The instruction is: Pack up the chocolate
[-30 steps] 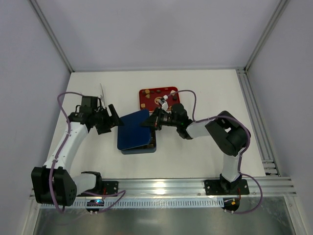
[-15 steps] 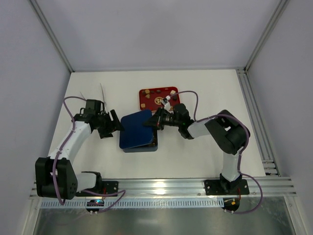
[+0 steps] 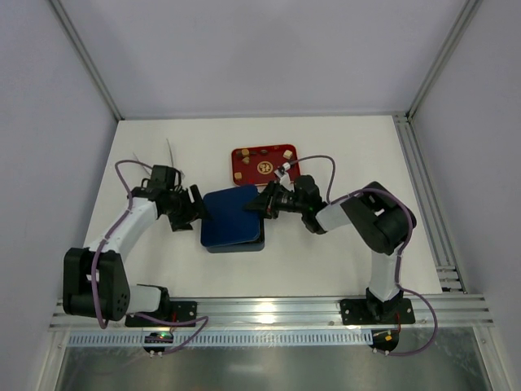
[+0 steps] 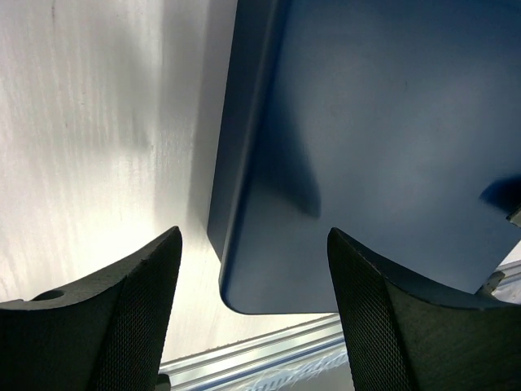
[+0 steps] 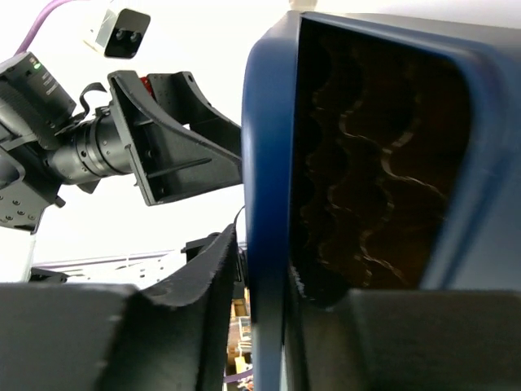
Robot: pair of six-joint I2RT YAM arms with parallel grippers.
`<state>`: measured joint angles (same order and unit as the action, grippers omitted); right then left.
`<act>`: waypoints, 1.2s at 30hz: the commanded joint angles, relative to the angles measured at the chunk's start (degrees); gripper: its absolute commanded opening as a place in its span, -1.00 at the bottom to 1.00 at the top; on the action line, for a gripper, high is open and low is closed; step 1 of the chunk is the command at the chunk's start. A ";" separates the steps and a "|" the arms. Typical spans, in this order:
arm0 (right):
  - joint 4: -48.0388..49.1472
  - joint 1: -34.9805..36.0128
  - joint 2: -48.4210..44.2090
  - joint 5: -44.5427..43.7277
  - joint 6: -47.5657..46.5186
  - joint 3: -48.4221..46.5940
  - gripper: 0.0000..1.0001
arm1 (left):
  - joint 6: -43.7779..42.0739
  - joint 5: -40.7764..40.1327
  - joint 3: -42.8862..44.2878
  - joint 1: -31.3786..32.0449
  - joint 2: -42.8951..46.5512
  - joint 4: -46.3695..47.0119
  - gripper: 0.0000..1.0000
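Observation:
The navy-blue lid (image 3: 232, 215) lies tilted over the dark box (image 3: 238, 248), whose front edge shows below it. My right gripper (image 3: 260, 205) is opening at the lid's right edge; in the right wrist view its fingers (image 5: 203, 293) are either side of the blue rim (image 5: 264, 204), with brown lining showing inside. My left gripper (image 3: 200, 213) is open at the lid's left edge; in the left wrist view the lid's corner (image 4: 366, 147) lies between the spread fingers (image 4: 130, 318). A few chocolate pieces (image 3: 289, 153) lie on the red tray (image 3: 262, 173) behind the lid. The box's compartments are partly hidden.
A thin white strip (image 3: 170, 151) lies on the table at the back left. The aluminium rail (image 3: 269, 312) runs along the near edge, also seen in the left wrist view (image 4: 269, 346). A vertical rail (image 3: 423, 195) borders the table's right side.
My left gripper has moved right up to the lid's left edge. The lid, being released by my right gripper, has shifted slightly right and settled lower over the box.

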<state>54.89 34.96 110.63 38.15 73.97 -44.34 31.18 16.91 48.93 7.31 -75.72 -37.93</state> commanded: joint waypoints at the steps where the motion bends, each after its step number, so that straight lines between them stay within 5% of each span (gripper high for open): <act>1: 5.05 -0.77 -0.15 -0.18 0.03 1.18 -0.40 | 0.90 -0.56 0.73 1.74 -1.18 2.60 0.42; 10: 3.74 -2.88 -3.31 0.52 -0.76 3.99 -0.10 | 1.87 -1.26 1.17 3.15 -2.67 3.57 0.41; 16: -6.98 -3.14 -7.96 -0.44 -6.20 3.56 0.15 | 2.04 -1.70 1.79 3.76 -3.38 3.57 0.40; 36: -23.86 -5.87 -15.44 -3.61 -15.96 4.09 0.22 | 2.22 -2.93 3.81 6.14 -4.61 3.13 0.37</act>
<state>33.98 29.47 98.17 36.05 61.78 -39.83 33.04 14.92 50.22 13.06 -79.94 -35.79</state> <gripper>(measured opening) 0.611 0.688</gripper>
